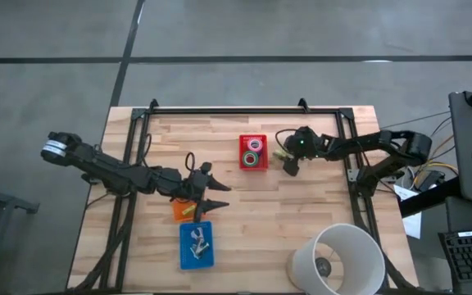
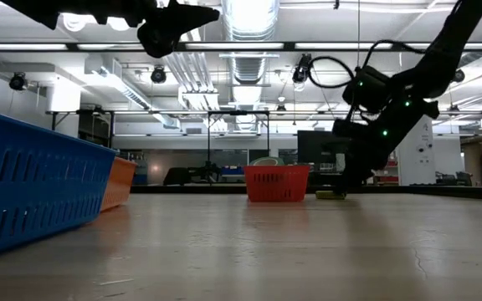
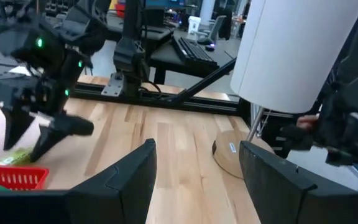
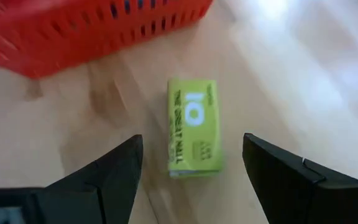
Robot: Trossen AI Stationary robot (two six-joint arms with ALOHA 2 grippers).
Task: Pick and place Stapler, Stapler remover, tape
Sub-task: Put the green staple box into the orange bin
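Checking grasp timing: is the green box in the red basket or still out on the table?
Out. The green box lies flat on the bare wood beside the red basket, between the open fingers of the right claw, untouched.

Table (image 1: 318, 209) middle bare: free passage. Red basket (image 1: 253, 152) near far edge, green box (image 4: 193, 127) just beside. White cylinder (image 1: 338, 260) blocks near right corner. Blue basket (image 1: 196, 245), orange basket (image 1: 180, 211) toward near edge.
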